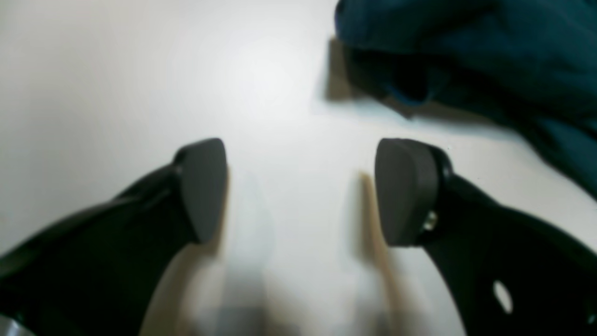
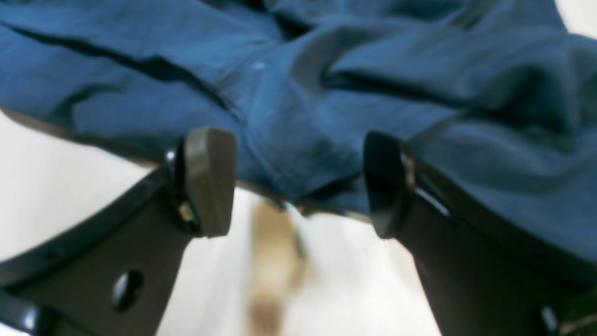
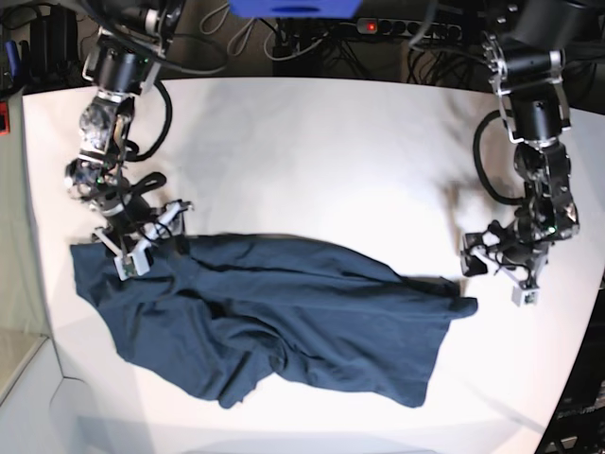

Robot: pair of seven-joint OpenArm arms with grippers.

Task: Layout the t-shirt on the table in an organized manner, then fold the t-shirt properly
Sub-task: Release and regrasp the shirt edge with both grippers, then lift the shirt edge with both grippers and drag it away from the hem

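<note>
The dark navy t-shirt [image 3: 284,322] lies crumpled and wrinkled across the near half of the white table [image 3: 312,161]. My right gripper [image 3: 149,238] is at the shirt's upper left edge. In the right wrist view this gripper [image 2: 298,182] is open, with the shirt's edge [image 2: 298,121] lying between its fingers [image 2: 210,182]. My left gripper [image 3: 493,276] is just right of the shirt's right tip, apart from it. In the left wrist view it [image 1: 303,186] is open and empty over bare table [image 1: 140,70], with the shirt [image 1: 489,56] at the upper right.
Cables and a power strip [image 3: 397,26] lie by the table's near right corner. The table's right edge [image 3: 591,312] is close behind my left gripper. The left edge [image 3: 38,246] is close to my right gripper.
</note>
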